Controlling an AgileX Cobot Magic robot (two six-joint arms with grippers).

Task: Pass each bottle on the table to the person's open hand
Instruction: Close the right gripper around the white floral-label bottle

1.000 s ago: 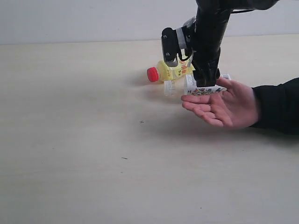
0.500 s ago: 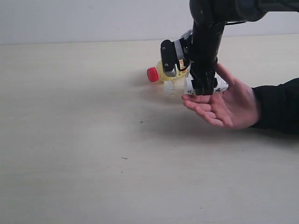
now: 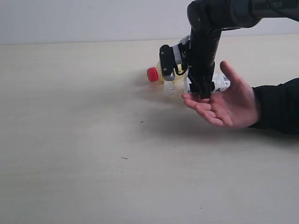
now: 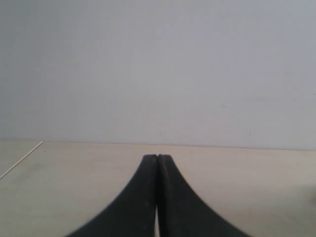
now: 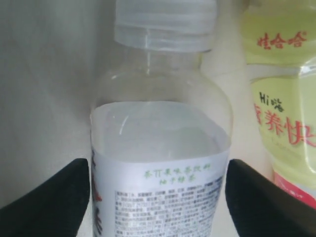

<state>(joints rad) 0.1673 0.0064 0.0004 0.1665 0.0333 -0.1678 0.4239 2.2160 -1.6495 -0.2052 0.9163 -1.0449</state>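
A white bottle with a clear cap (image 3: pixel 173 87) lies on its side on the table (image 3: pixel 93 140), its labelled end by the thumb of the open hand (image 3: pixel 231 105). My right gripper (image 3: pixel 202 91) is lowered over its middle. In the right wrist view its black fingers (image 5: pixel 54 197) stand open on either side of the label of the white bottle (image 5: pixel 160 163). A yellow bottle with a red cap (image 3: pixel 153 74) lies just behind; its label (image 5: pixel 281 98) shows beside the white one. My left gripper (image 4: pixel 157 157) is shut on nothing, out of the exterior view.
The person's black-sleeved forearm (image 3: pixel 280 105) reaches in from the right edge. A pale wall (image 3: pixel 93 18) rises behind the table's far edge. Bare tabletop stretches to the left and front of the bottles.
My right gripper has come down from above the white bottle until its fingers straddle it. The hand has lifted its thumb a little. Neither bottle has shifted.
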